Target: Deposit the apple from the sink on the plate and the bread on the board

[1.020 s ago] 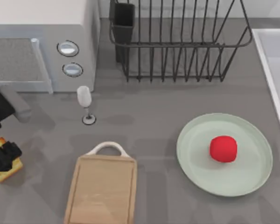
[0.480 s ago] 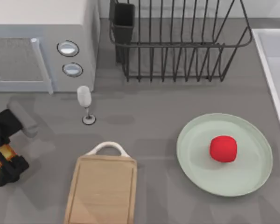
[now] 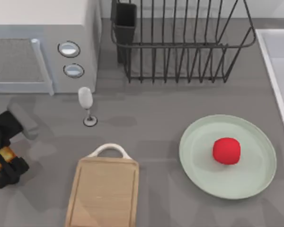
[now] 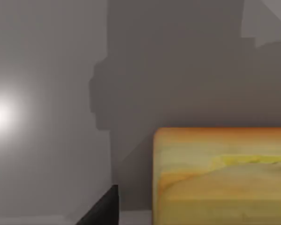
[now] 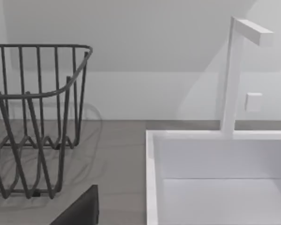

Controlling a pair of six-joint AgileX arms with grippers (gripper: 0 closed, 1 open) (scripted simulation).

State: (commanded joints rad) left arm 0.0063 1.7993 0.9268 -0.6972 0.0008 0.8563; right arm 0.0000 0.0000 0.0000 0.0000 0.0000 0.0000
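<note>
Left gripper [image 3: 2,165], at the lower left edge of the top view, is open over the bread [image 3: 1,156], whose orange crust shows between the dark fingers. A second ago the slice lay on the grey counter under the fingers; now it still lies there, so the pick comes next and the carry to the board [image 3: 104,194], just to the right, comes after. Further right, the apple [image 3: 226,151] already rests on the plate [image 3: 194,161]. Beyond it, the sink [image 3: 267,52] rim lines the right edge.
</note>
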